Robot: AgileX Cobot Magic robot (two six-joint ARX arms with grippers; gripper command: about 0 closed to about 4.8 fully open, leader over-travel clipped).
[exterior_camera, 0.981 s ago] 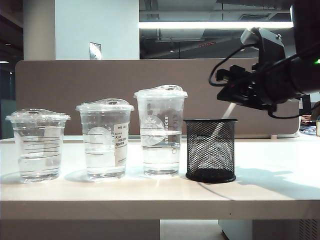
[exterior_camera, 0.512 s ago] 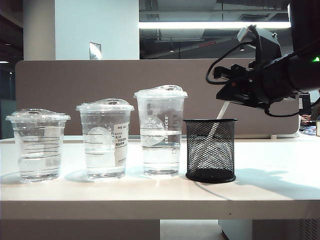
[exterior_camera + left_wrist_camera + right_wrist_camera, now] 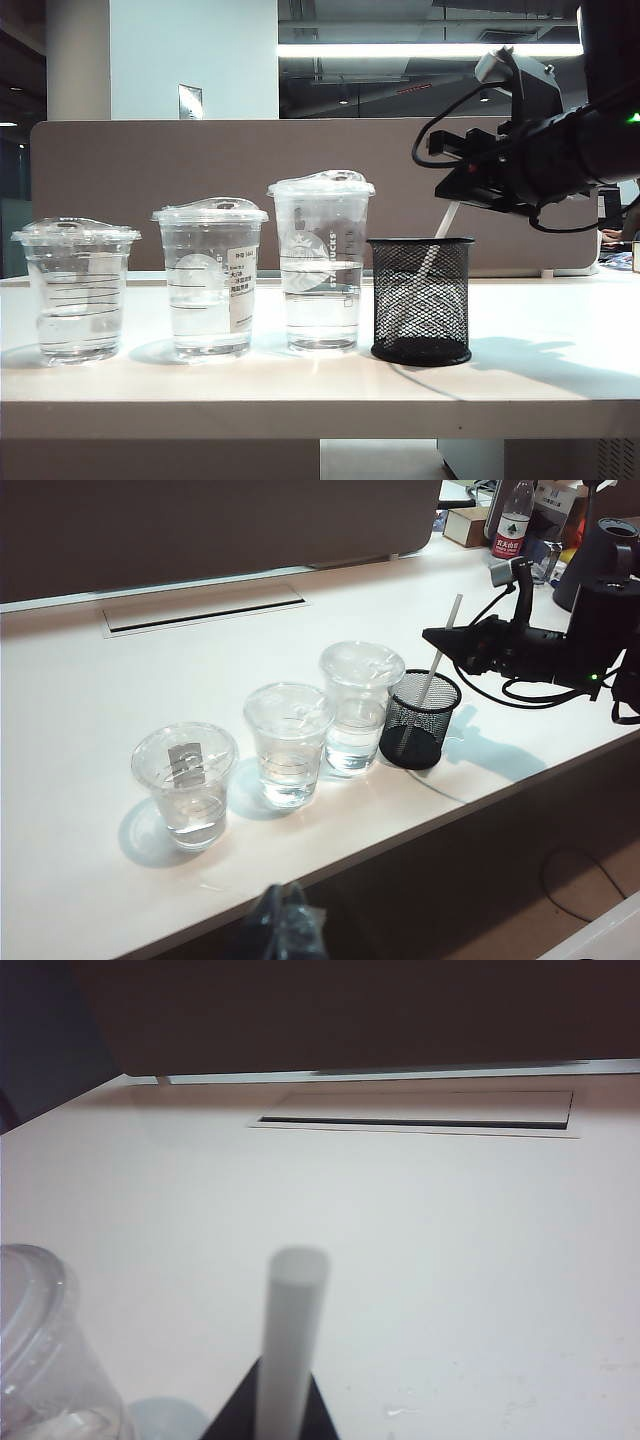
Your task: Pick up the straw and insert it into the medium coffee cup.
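Right gripper [image 3: 450, 192] sits above mesh holder [image 3: 421, 300], clamped on straw [image 3: 441, 227] near its top end. Straw leans, lower part inside holder, tip poking past fingers in right wrist view [image 3: 290, 1350]. Medium cup [image 3: 210, 280] stands on table [image 3: 560, 360] well apart, tall cup [image 3: 321, 262] between it and holder. Left gripper [image 3: 285, 930] only dark blur, shut and empty.

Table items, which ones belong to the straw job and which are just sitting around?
Belongs to the job:
- straw, standing in the mesh holder
- medium coffee cup
- right claw at the straw

Just sitting there:
- tall cup
- short cup
- mesh holder
- left claw, idle, away from the cups
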